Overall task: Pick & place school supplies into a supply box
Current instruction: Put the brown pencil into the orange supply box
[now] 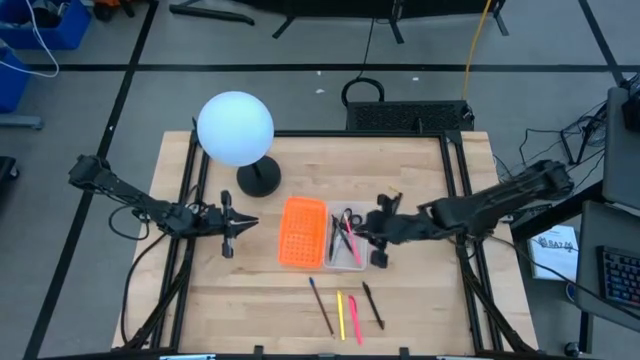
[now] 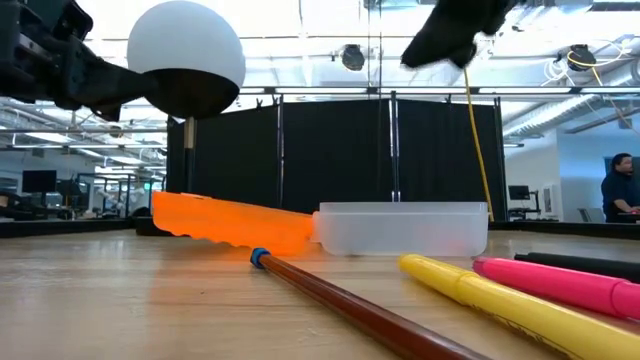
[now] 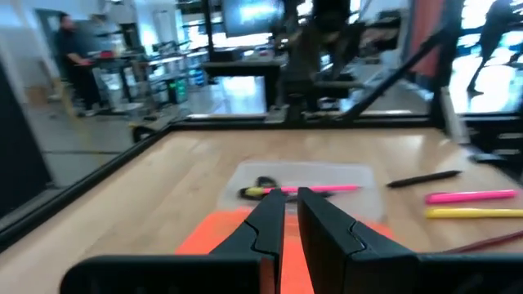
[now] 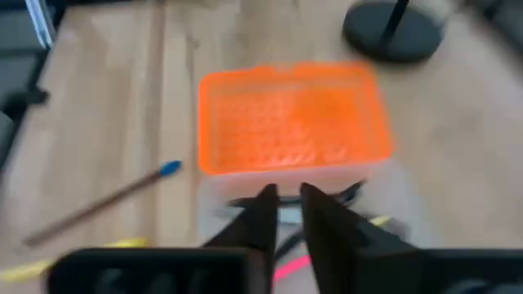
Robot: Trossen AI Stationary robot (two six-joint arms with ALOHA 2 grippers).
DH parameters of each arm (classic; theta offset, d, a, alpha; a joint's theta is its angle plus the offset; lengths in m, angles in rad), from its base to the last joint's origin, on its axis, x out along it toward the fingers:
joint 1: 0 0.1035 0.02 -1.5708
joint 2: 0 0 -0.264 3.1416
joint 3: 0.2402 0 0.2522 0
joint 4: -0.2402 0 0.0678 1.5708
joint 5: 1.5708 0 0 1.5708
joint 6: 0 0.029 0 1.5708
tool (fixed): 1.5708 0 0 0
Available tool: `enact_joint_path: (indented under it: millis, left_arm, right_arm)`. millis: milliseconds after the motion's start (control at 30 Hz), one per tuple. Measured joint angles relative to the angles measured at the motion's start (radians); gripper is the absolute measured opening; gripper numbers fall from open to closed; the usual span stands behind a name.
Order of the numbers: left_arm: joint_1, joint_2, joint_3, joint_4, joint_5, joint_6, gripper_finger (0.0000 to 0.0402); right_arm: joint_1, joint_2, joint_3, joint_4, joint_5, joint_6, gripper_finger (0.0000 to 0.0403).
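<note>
Supply box (image 1: 346, 242), a clear shallow tray hinged to an orange gridded lid (image 1: 301, 232), lies at the table's (image 1: 420, 310) centre; the lid is at nine o'clock of the tray. Inside the tray lie the black-handled scissors (image 1: 347, 218) and a few pens, one pink. A white globe lamp (image 1: 236, 128) stands at eleven o'clock of the box. The right gripper (image 1: 380, 237) hovers over the tray's three o'clock edge, fingers nearly together and nothing visibly between them. The left gripper (image 1: 234, 228) waits at nine o'clock of the lid, fingers pinched close, empty. Four loose pens remain at six o'clock of the box: brown (image 1: 321, 305), yellow (image 1: 340, 313), pink (image 1: 353, 317), black (image 1: 373, 304), their long axes running roughly twelve-to-six. They lie just below the right gripper, so I judge the right arm nearer for the next pick.
</note>
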Motion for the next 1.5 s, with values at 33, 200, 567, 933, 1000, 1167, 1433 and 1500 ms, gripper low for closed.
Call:
enact_joint_path:
  millis: [33,200,567,933,1000,1167,1433,1500]
  left_arm:
    - [0.000,0.000,0.000,-0.007,-0.019,-0.001,0.0047]
    - [0.000,0.000,0.000,-0.070,-0.124,-0.003,0.0047]
    - [0.000,0.000,0.000,-0.211,-0.236,0.067,0.0047]
    - [0.000,0.000,0.000,-0.075,-0.232,0.341,0.0047]
    - [0.000,0.000,0.000,-0.070,-0.232,0.363,0.0047]
    - [0.000,0.000,0.000,-0.059,-0.231,0.452,0.0047]
    - [-0.003,0.001,0.041,0.015,-0.230,0.396,0.0047]
    - [-0.003,0.014,0.110,-0.050,-0.217,0.316,0.0046]
  right_arm:
    - [0.020,-0.022,-0.009,0.004,0.028,-0.048,0.0021]
    - [0.028,-0.199,-0.153,0.166,0.089,-0.158,0.0013]
    - [-0.041,-0.658,-0.651,0.540,0.007,-0.286,0.0001]
    - [-0.127,-0.764,-0.918,0.896,-0.169,-0.396,0.0001]
    - [-0.144,-0.763,-0.942,0.953,-0.173,-0.411,0.0000]
    - [-0.174,-0.759,-0.953,0.988,-0.169,-0.404,0.0000]
    - [-0.180,-0.758,-0.955,1.014,-0.170,-0.474,0.0000]
    - [-0.180,-0.758,-0.956,1.018,-0.170,-0.491,0.0000]
